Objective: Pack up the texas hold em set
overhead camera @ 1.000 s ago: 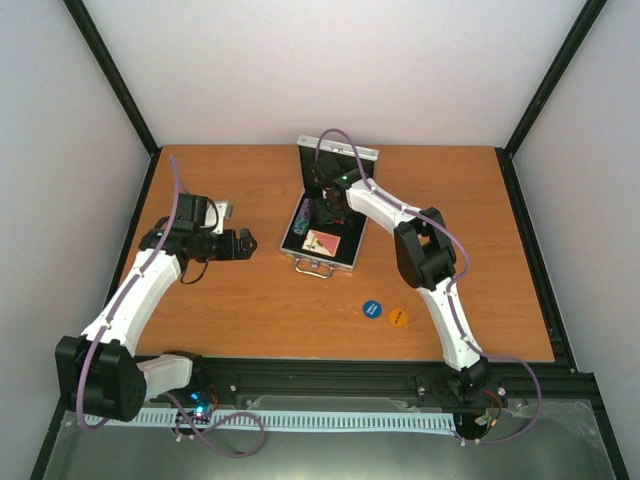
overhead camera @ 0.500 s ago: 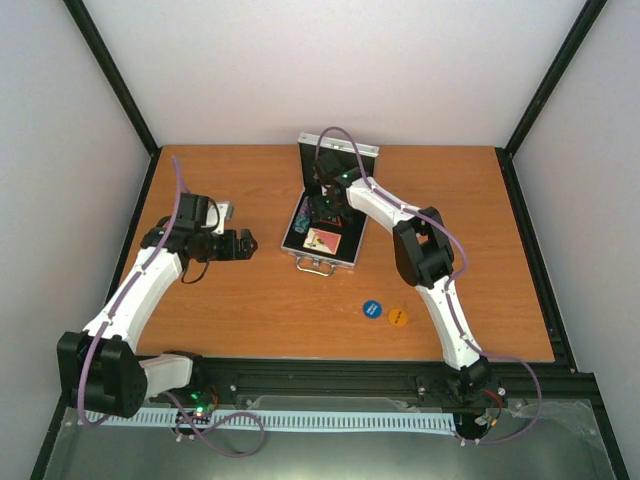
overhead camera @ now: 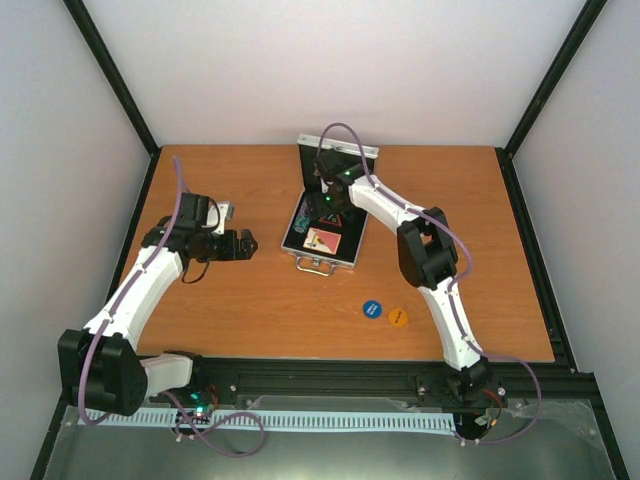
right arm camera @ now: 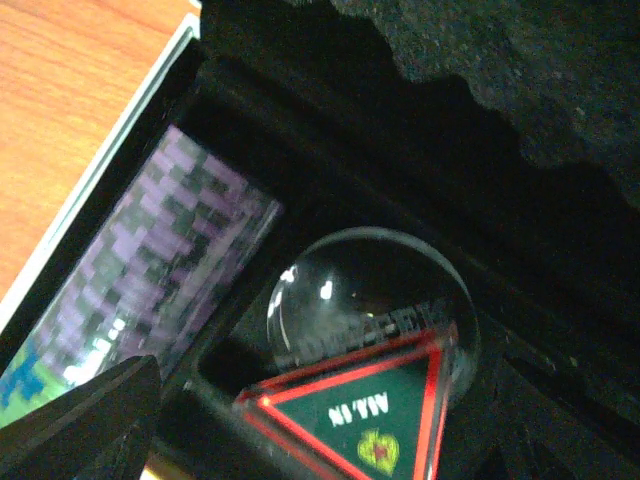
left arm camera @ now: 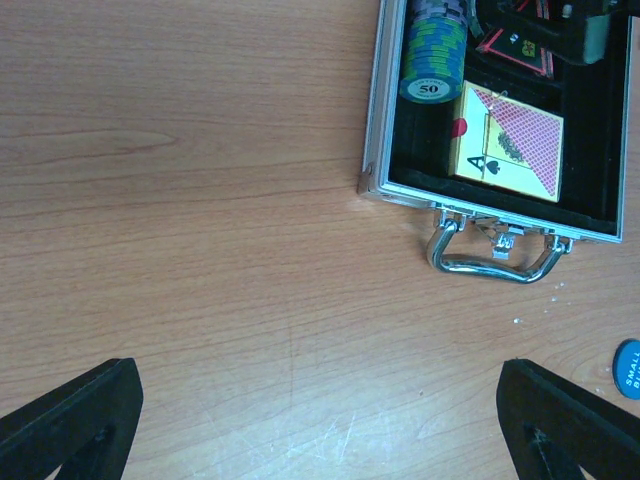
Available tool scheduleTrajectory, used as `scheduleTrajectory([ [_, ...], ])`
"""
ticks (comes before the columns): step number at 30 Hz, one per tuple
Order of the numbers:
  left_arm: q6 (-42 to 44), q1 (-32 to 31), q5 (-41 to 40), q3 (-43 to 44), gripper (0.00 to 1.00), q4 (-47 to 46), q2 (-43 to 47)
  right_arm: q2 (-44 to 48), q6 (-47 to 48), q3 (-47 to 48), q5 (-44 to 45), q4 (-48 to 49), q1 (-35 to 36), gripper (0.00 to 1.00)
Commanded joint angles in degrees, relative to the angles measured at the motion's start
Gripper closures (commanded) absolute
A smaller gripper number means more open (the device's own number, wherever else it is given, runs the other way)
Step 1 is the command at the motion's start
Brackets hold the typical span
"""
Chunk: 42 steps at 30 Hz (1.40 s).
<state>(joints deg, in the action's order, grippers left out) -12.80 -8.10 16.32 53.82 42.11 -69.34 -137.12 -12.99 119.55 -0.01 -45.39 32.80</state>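
The silver case (overhead camera: 345, 262) lies open at mid-table, its lid (overhead camera: 345, 158) standing up at the back. Inside are a red-backed card deck (left arm camera: 510, 150) and a row of poker chips (left arm camera: 433, 55). My right gripper (overhead camera: 328, 205) reaches down into the case and is open. Below it a green triangular button (right arm camera: 365, 415) with a red edge leans on a clear round button (right arm camera: 370, 290), beside the purple chips (right arm camera: 150, 290). Nothing is gripped. My left gripper (left arm camera: 318, 367) hovers open over bare wood left of the case handle (left arm camera: 495, 262).
A blue round button (overhead camera: 372, 309) and an orange round button (overhead camera: 398, 317) lie on the wood in front of the case, to the right. The blue button (left arm camera: 629, 368) also shows at the left wrist view's right edge. Black frame posts border the table.
My right gripper's jaws have spread wider inside the case and the wrist has shifted slightly. The left arm has not moved.
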Motion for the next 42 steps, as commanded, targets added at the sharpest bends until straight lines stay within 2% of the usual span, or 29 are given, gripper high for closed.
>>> scheduleTrajectory([
  [1, 0.99, 0.32, 0.07, 2.65, 0.0, 1.01, -0.71, 7.54, -2.06, -3.9, -1.7, 0.51, -0.55, 0.09],
  [10, 0.94, 0.29, -0.15, 4.99, 0.0, 1.52, -2.12, 18.66, -1.22, -17.21, -2.48, -0.9, 0.62, 0.09],
  [17, 2.0, 0.29, -0.27, 6.97, 0.0, 1.95, -3.75, 31.21, -0.58, -32.58, -2.22, -4.41, 2.2, 0.1],
  [25, 1.75, 0.3, 0.53, 6.84, 0.0, 1.15, -4.53, 44.92, -3.45, -53.6, -2.53, -7.86, 8.24, 0.12],
  [30, 1.87, 0.28, 1.51, 6.29, 0.0, 0.88, -5.14, 44.87, -4.56, -59.85, -2.13, -6.69, 13.2, 0.13],
  [35, 2.4, 0.29, 1.44, 7.31, 0.0, 1.27, -5.45, 43.76, -8.72, -65.67, -2.17, -1.43, 14.05, 0.13],
  [42, 2.18, 0.31, 1.7, 7.19, 0.0, 1.73, -4.89, 40.35, -8.4, -65.49, 0.08, 1.24, 13.96, 0.14],
])
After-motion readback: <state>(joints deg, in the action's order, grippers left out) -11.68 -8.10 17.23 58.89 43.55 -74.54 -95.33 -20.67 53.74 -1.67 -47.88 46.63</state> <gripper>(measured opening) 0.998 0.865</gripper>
